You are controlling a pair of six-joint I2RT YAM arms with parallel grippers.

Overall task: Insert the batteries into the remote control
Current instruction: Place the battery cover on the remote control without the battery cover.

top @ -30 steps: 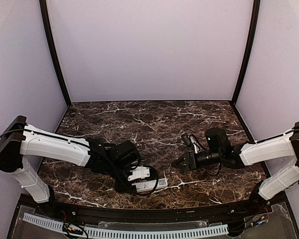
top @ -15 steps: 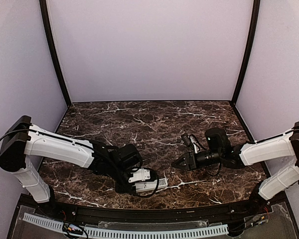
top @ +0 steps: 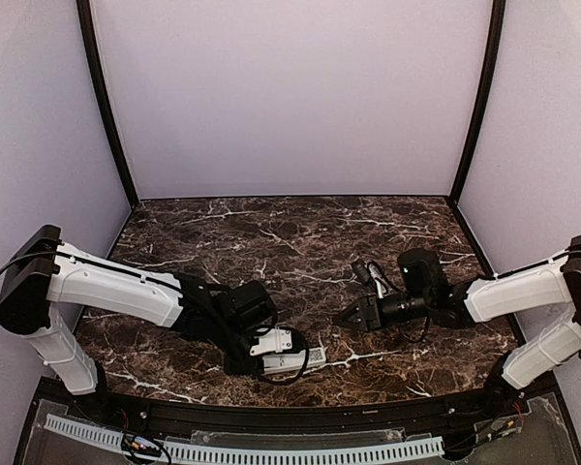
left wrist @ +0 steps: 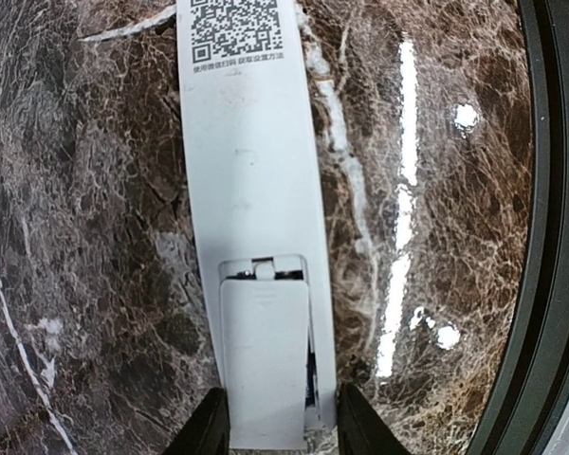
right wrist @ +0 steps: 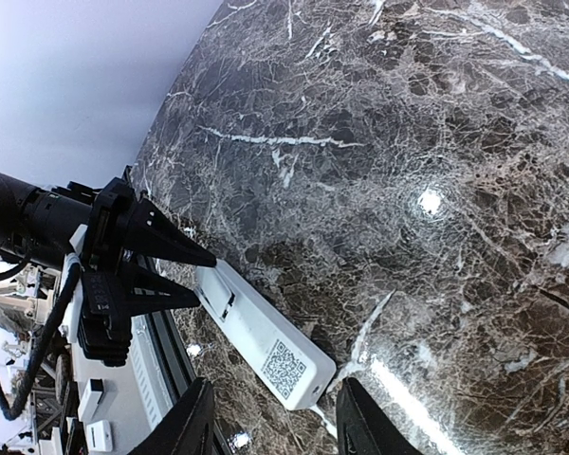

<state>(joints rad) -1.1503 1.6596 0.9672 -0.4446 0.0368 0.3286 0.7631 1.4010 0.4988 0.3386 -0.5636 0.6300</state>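
The left arm (top: 116, 286) is reaching low along the near edge of the dark marble surface (top: 271, 232). The left pincer (left wrist: 283, 427) is straddling the near end of the remote control (left wrist: 251, 171). Its fingers (left wrist: 211, 427) are sitting right at the two long edges. Whether they are pressing on it or only standing just beside it, I cannot tell.

The remote control is lying flat on the surface with its back facing up, close to the near rim and pointing away from the left pincer. A printed square code is showing at its far end. A small white cover plate (left wrist: 264, 360) is lying over the battery recess at the pincer end, not fully seated, with a narrow gap showing at its top. A dark blue sliver (left wrist: 310, 384) is showing along its right side, too thin to identify.

Further right, the right pincer (right wrist: 275, 427) is hovering above the surface, well apart from the remote control. It is pointing towards the left arm, with its jaws standing apart and nothing between them.
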